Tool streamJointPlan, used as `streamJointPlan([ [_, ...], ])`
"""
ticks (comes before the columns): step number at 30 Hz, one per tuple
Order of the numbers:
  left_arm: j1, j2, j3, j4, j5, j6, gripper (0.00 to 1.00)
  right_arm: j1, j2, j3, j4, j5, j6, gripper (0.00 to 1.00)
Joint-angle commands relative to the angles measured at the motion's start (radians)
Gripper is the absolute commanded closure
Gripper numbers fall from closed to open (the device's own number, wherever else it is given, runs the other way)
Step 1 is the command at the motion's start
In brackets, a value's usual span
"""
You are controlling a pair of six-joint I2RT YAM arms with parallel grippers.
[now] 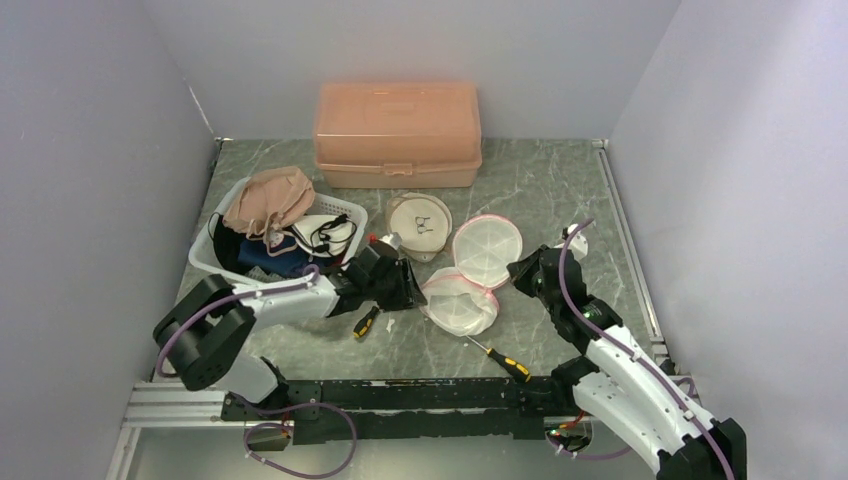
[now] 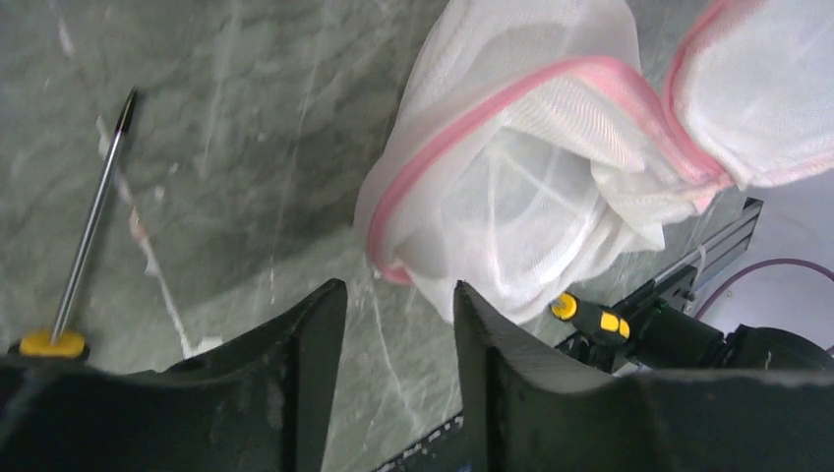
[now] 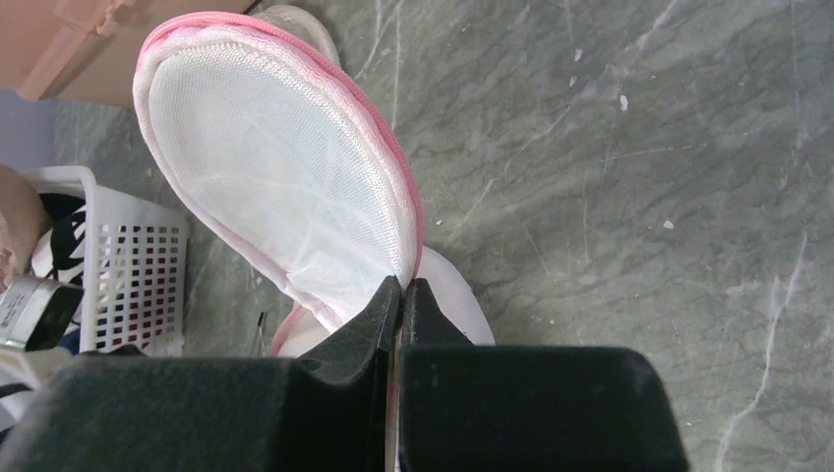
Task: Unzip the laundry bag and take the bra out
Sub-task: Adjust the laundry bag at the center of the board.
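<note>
1. Laundry bag (image 1: 487,248) is unzipped and flopped open like a clamshell, sitting a bit toward 3 o'clock from the middle of the table (image 1: 560,190): white mesh, pink trim, one half lifted and the other half crumpled on the table just toward 7 o'clock of it
2. Right gripper (image 3: 403,285) is clenched on the pink edge of the lifted half, fingers pinched tight with the trim between them
3. Left gripper (image 2: 398,295) is released, fingers (image 2: 325,324) apart with nothing in the gap; it sits at the crumpled half's 9 o'clock, really close, and I can't tell if it touches the mesh
4. Round beige thing with a small dark print lies flat on the table at the bag's 10 o'clock, outside the bag, clear of both grippers
5. White basket (image 1: 205,255) full of clothes at the table's 9 o'clock, peach plastic box (image 1: 398,130) at 12
6. Long screwdriver (image 1: 500,358) at the bag's 6 o'clock, stubby screwdriver (image 1: 365,322) at its 8, just under the left arm
</note>
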Motion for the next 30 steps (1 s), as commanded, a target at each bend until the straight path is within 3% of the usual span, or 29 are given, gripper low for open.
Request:
streamJointPlan([
  [1, 0.009, 0.078, 0.059, 0.114, 0.019, -0.014, 0.54, -0.004, -0.028, 0.000, 0.041, 0.003, 0.003, 1.00],
  [10, 0.010, 0.111, 0.060, 0.058, -0.015, -0.014, 0.55, -0.014, -0.039, -0.005, 0.038, -0.006, -0.010, 1.00],
  [24, 0.010, -0.029, -0.055, 0.082, -0.068, -0.021, 0.49, -0.016, -0.040, -0.011, 0.051, -0.020, -0.012, 1.00],
  [30, 0.010, 0.047, -0.022, 0.123, -0.017, -0.002, 0.53, -0.017, -0.026, -0.007, 0.058, -0.033, -0.011, 1.00],
])
